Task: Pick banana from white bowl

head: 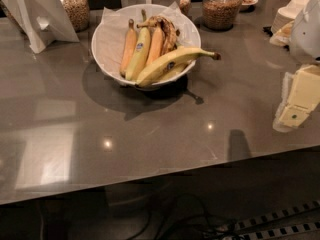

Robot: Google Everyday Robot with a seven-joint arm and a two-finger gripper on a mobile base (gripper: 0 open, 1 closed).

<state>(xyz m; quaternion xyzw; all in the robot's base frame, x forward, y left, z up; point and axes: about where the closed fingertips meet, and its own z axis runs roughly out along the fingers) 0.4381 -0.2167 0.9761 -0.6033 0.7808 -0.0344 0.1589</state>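
The white bowl [106, 59], lined with white paper, stands at the back middle of the grey counter. The banana [165, 67] is long, curved and pale yellow. It lies across the bowl's front right rim with its dark stem tip [216, 56] sticking out to the right and a small dark sticker mid-length. A straighter banana with a blue sticker [139, 51] and brown-spotted ones [168, 30] lie behind it. My gripper [296, 104], cream-coloured, hangs at the right edge of the camera view, well to the right of the bowl and above the counter, holding nothing that I can see.
Glass jars of cereal [74, 8] [220, 8] stand behind the bowl on either side. A white folded stand [37, 20] is at the back left. Stacked small white bowls [289, 15] are at the back right. The counter's front edge [165, 171] runs across below.
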